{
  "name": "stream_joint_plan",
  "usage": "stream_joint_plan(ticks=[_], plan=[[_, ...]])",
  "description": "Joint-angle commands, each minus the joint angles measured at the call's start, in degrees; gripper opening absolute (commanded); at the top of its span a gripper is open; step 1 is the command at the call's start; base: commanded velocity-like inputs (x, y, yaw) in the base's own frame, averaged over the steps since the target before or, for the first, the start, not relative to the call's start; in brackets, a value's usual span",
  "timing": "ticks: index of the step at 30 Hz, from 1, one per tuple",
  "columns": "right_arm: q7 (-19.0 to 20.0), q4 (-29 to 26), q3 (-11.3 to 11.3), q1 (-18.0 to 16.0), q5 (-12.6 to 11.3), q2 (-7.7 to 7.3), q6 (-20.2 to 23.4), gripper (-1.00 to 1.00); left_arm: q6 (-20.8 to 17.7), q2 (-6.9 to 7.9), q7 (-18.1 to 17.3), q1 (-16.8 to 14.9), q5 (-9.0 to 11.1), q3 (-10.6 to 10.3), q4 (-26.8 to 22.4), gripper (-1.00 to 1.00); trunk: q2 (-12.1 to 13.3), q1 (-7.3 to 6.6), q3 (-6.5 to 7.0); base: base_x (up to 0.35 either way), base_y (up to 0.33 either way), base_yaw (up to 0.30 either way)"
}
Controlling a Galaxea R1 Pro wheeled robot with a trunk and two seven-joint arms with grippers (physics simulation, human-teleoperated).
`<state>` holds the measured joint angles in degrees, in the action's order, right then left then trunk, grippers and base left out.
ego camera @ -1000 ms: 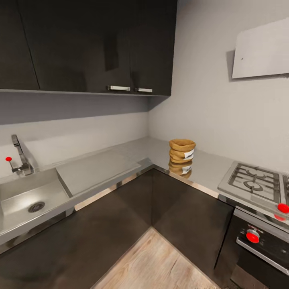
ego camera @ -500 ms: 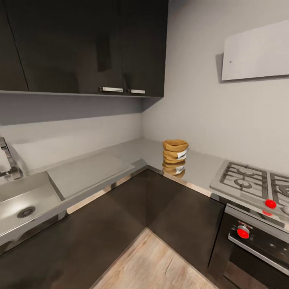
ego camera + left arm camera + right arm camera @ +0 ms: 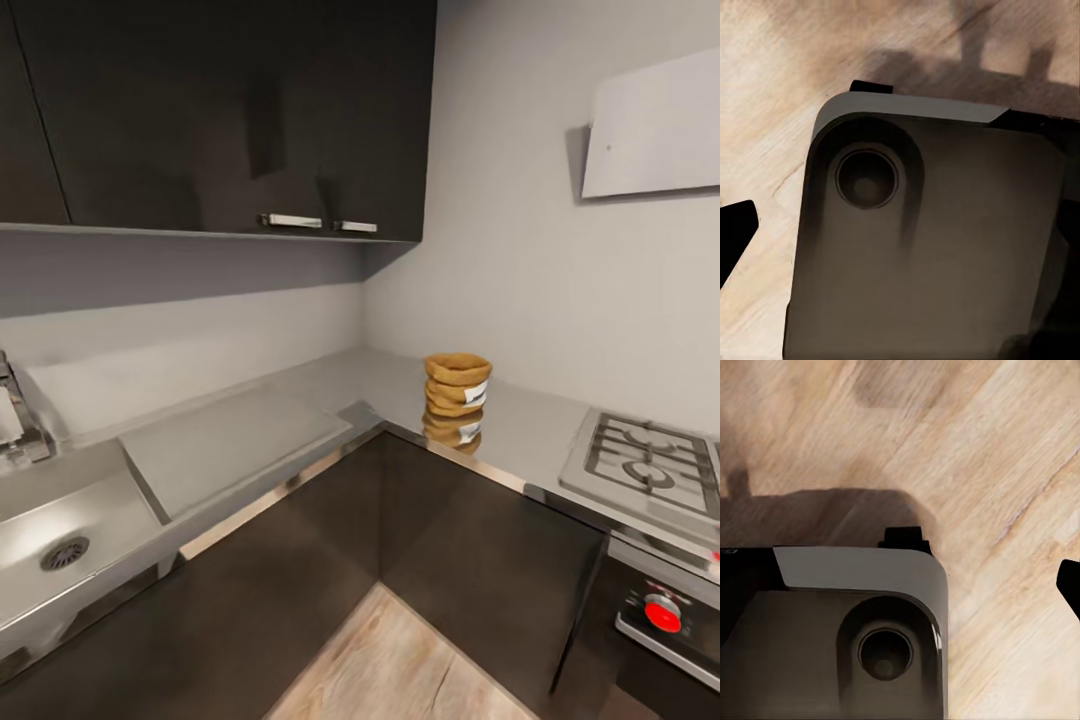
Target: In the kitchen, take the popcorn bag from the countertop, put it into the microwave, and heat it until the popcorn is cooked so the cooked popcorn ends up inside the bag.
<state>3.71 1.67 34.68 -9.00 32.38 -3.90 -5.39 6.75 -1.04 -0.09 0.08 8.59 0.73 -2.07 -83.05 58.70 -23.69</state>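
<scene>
Popcorn bag (image 3: 457, 385) stands upright on the tabletop (image 3: 520, 420), near the inner corner of the L-shaped run and close to its front edge. Small tan-brown sack, thick rolled rim at the mouth, body in stacked horizontal ridges. Small white label on the side facing the hob. Mouth open; interior dark, contents not readable. Its reflection lies in the glossy steel-grey surface directly below it.

Gas hob (image 3: 652, 465) with grates sits on the same run, well apart from the bag. Oven front (image 3: 668, 625) below it carries a red knob (image 3: 663, 615). Sink (image 3: 60, 530) with round drain at the far end of the other run, a ribless drainer board (image 3: 230, 440) between sink and corner. Dark wall cabinets (image 3: 230, 110) above, two pale bar handles along their lower edge. Pale range hood (image 3: 655, 130) on the wall over the hob. Dark base cabinet fronts, wood-look floor (image 3: 400, 670).

Both wrist views look down on wooden floor and a grey rounded body panel with a circular recess. Dark finger tip at one edge of each view; cannot tell whether either tool is released or clenched.
</scene>
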Motion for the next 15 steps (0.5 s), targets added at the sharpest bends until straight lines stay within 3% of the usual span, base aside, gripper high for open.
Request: stream_joint_plan(ticks=[1,8,15], plan=[[0.1,0.2,0.5,-0.1,0.3,-0.05,-0.4,1.00,0.1,-0.02,0.0,0.0,0.4,0.0,0.0,1.00,0.0,0.03,-0.05,0.247,0.204,0.000],[0.1,0.2,0.5,-0.1,0.3,-0.01,-0.4,1.00,0.1,-0.02,0.0,0.0,0.4,0.1,-0.1,1.00,0.0,0.03,-0.04,0.224,0.115,-0.106],[0.1,0.2,0.5,-0.1,0.3,-0.05,-0.3,1.00,0.1,-0.02,0.3,0.0,0.3,0.1,-0.1,1.00,0.0,0.03,0.08,0.030,0.007,-0.233]])
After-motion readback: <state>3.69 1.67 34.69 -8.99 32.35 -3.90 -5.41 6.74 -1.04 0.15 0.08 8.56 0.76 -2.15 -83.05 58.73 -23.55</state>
